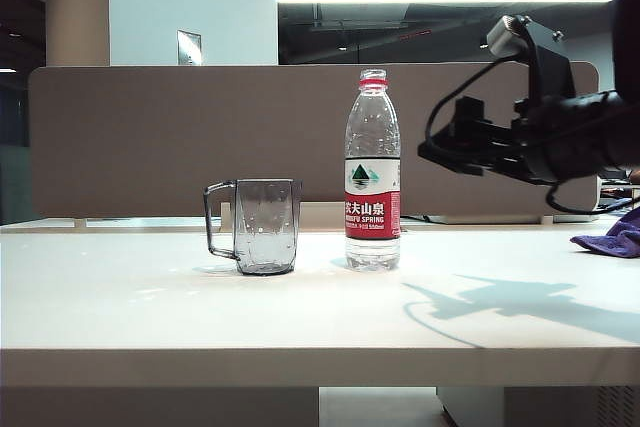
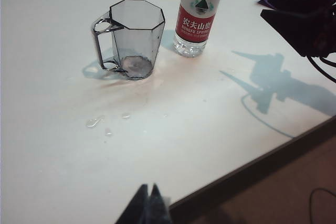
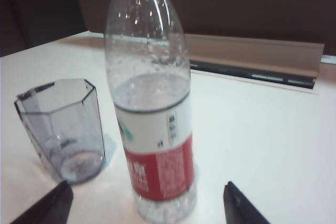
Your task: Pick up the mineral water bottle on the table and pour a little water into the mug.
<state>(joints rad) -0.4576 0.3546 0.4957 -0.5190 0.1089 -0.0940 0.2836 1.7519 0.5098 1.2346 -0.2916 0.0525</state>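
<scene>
Bottle grasp is the step in hand, as I read it: right hand is level with fingers spread wide, pointing at the mineral water bottle, not touching it yet. In the exterior view the right hand hangs in the air at 3 o'clock of the mineral water bottle, apart from it, roughly at upper-label height.

Bottle stands upright on the table, cap off, water reaching about the top of the label. The mug stands upright just beside it at 9 o'clock, a narrow gap between, handle pointing away from the bottle. Mug looks almost empty, maybe a film of water at the bottom.

To do it well: come in straight, centre the bottle between the fingers, close on the labelled body rather than the neck, squeeze gently since thin plastic will buckle. The cap is already off, only the red ring left on the neck, so it can be poured.

Left hand hangs above the table, higher than the right hand, near the table's front edge, well apart from both things; fingertips appear pressed together, holding nothing.

Around: purple cloth at the far right of the table, out of the path. Water droplets on the table in front of the mug. Main obstacle is the mug so close: pushing the bottle toward 9 o'clock would knock it.
</scene>
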